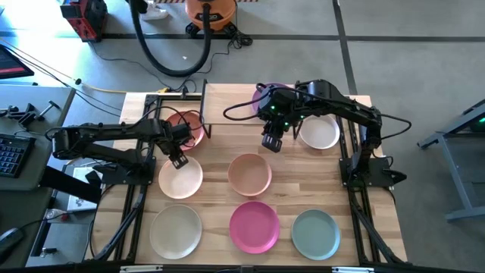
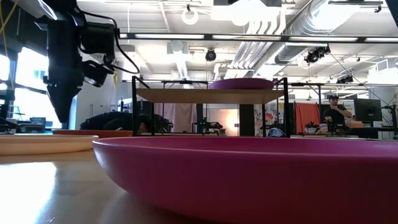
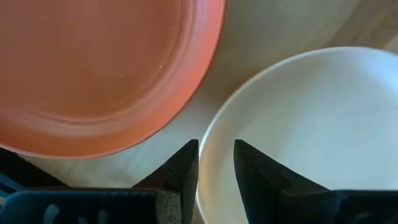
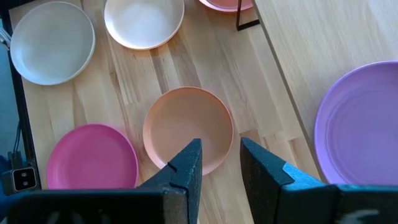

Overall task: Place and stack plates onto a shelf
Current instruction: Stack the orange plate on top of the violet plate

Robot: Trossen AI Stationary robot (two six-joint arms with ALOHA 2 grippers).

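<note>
High view: only the purple plate (image 1: 265, 97) is seen on the shelf (image 1: 231, 102); a terracotta plate (image 1: 188, 126) lies beside its left end. White (image 1: 318, 130), cream (image 1: 180, 178), tan-pink (image 1: 250, 173), pale beige (image 1: 176, 231), magenta (image 1: 254, 225) and teal (image 1: 315, 233) plates remain on the bench (image 1: 220, 199). Left pincer (image 1: 177, 160), slightly spread, straddles the cream rim. Right pincer (image 1: 270, 143), parted and empty, hangs above the tan-pink plate. Shelf legs may obstruct the terracotta pickup.
</note>
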